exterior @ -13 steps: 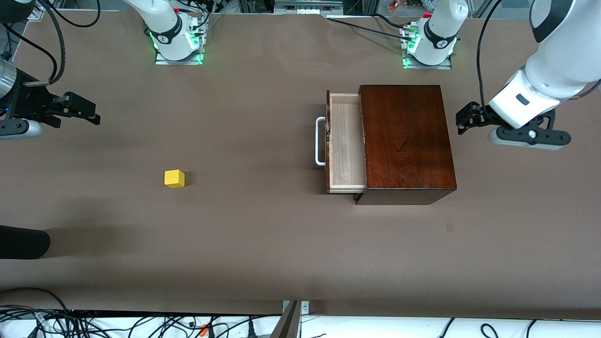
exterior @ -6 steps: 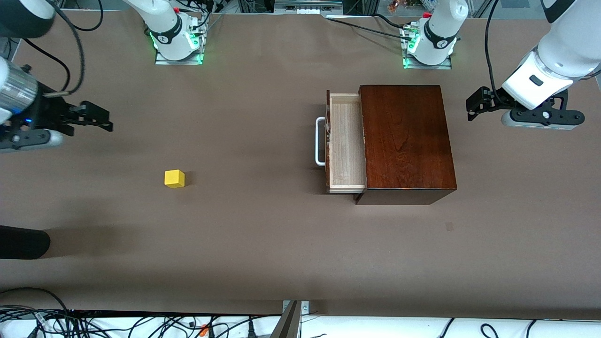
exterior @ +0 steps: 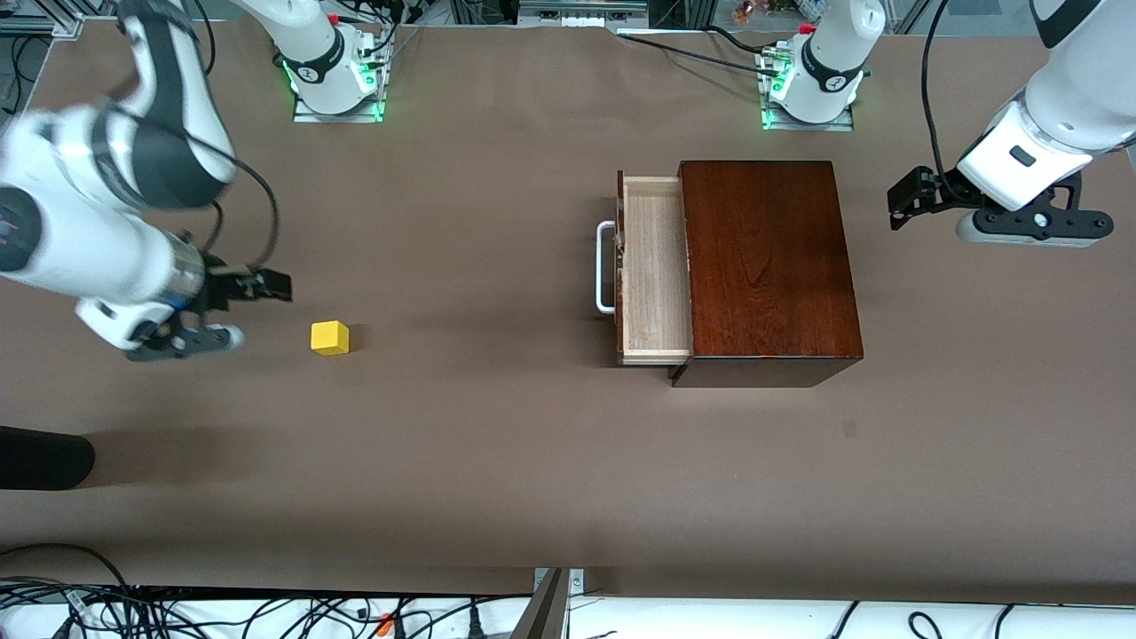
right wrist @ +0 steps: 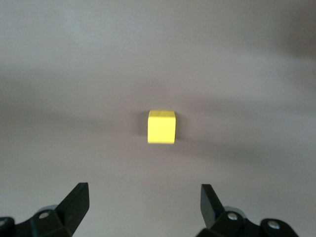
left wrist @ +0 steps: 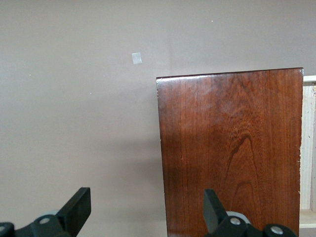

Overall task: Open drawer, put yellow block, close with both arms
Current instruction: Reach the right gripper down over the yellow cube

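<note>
Front view, items listed from the camera outward: yellow block (exterior: 329,338) on the bare table (exterior: 497,461), toward the right arm's end; drawer (exterior: 655,269) pulled out of the mahogany box (exterior: 768,266) (tray seen empty); right gripper (exterior: 266,288) held near the block, fingers spread, nothing gripped; left gripper (exterior: 907,202) held beside the box, fingers likewise spread

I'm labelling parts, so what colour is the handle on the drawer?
White, a metal U-shaped handle on the drawer; clearest in the front view.
</note>
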Motion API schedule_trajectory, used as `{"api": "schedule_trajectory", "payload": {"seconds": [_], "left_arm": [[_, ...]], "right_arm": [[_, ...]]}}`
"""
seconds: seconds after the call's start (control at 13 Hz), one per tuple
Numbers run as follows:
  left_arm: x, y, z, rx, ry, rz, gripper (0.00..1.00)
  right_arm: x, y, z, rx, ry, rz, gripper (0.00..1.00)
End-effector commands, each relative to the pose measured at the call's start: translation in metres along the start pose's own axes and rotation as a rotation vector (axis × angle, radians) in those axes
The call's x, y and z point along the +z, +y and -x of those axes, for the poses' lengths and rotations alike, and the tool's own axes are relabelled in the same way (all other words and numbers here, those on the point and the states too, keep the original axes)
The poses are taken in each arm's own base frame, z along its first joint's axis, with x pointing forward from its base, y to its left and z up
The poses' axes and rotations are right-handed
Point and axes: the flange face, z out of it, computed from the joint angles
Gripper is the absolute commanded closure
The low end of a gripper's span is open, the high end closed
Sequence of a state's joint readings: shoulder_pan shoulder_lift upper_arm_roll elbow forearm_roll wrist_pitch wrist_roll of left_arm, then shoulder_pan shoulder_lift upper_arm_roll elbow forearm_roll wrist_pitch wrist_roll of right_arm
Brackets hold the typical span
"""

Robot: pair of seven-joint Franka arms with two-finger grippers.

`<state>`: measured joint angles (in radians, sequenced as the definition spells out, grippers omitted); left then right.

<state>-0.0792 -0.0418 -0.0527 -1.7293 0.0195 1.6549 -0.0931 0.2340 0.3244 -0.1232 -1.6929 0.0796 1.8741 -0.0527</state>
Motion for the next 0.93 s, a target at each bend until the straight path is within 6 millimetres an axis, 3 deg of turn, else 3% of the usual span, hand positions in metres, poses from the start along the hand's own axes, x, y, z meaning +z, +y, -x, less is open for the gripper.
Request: {"api": "schedule_trajectory", "payload": {"seconds": [0.0,0.15,0.31,0.62,0.85], "left_arm": [[-0.003,0.0,0.007,0.01,-0.004,0.016,0.0],[-0.003,-0.001,0.007,0.009,-0.004,0.016,0.0],[-0.003,-0.001,0.007,0.009,-0.004,0.016,0.0],[-0.003,-0.001,0.007,0.007,-0.004,0.016,0.0],[-0.003,0.0,0.007,0.009,-0.003,0.016,0.0]], "right_arm": [[0.056,0.005,0.021,0.008,0.038,-0.002,0.0],[0.099,0.011,0.031,0.029,0.075,-0.004,0.0],[0.129,0.014,0.041,0.038,0.096,0.001,0.0],[0.17,0.017,0.038,0.045,0.096,0.015,0.0],[0.187,0.017,0.031,0.053,0.112,0.015,0.02]]}}
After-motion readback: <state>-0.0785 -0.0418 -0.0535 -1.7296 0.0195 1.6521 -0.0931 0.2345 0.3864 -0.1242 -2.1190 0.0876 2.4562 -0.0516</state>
